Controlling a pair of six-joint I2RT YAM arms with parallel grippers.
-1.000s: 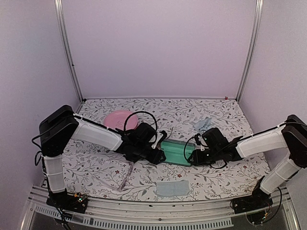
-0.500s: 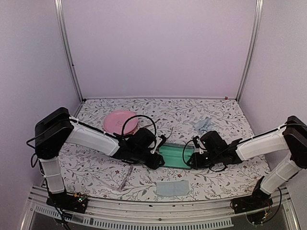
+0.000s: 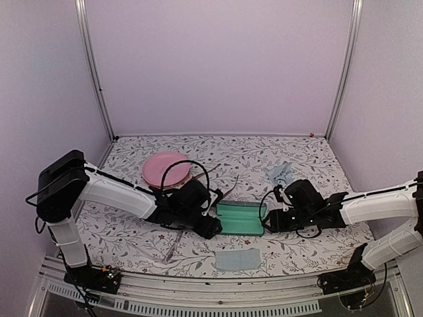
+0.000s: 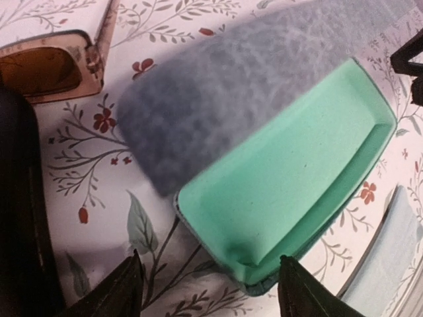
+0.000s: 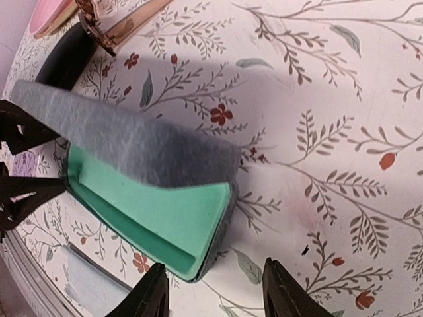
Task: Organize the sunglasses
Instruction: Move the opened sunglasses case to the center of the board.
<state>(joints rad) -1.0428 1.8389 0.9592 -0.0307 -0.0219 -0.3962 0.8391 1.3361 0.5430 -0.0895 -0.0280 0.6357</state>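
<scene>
A grey case with a green lining [image 3: 241, 218] lies open on the floral table between my grippers. My left gripper [image 3: 211, 223] is open at its left end, fingers either side of the corner, in the left wrist view too [image 4: 208, 294]. My right gripper [image 3: 268, 221] is open just off the right end [image 5: 215, 290]. The reddish-brown sunglasses [image 4: 46, 66] lie behind the case; their thin arms show from above [image 3: 228, 190]. The pale, near-transparent glasses [image 3: 173, 243] lie near the front left.
A pink plate [image 3: 165, 166] sits at the back left. A black case [image 5: 69, 56] lies beside the sunglasses. A flat grey-blue case [image 3: 238, 259] lies near the front edge. A pale blue cloth [image 3: 281, 172] lies behind the right arm.
The left gripper has moved toward the near edge. The grey case has come with it and now lies flatter, its green inside showing more.
</scene>
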